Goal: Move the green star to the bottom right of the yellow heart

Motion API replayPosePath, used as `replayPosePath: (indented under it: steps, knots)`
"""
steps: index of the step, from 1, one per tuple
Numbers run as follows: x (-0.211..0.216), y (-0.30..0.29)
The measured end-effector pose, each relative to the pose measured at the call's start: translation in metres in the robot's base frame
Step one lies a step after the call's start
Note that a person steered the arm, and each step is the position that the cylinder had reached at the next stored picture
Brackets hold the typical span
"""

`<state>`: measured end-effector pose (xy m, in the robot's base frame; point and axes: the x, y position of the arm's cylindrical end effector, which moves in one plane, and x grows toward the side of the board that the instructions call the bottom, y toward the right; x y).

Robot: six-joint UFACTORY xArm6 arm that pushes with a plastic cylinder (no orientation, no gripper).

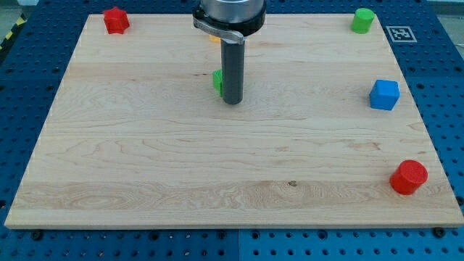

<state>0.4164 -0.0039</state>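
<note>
Your tool is a bare rod, holding nothing; my tip (232, 102) touches the green star's (217, 80) right side. Star probably light, stiff, slides easily; yellow heart (214, 40) mostly hidden.

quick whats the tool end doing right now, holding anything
No jaws on this arm, so nothing is held: my tip rests on the board, right beside the green block, which it mostly hides.
</note>
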Motion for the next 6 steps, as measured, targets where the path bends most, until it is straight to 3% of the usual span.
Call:
replayPosePath:
  steps: [1,3,6]
  knots:
    - [-0.011,0.000]
    - [0.010,-0.030]
    - [-0.034,-0.007]
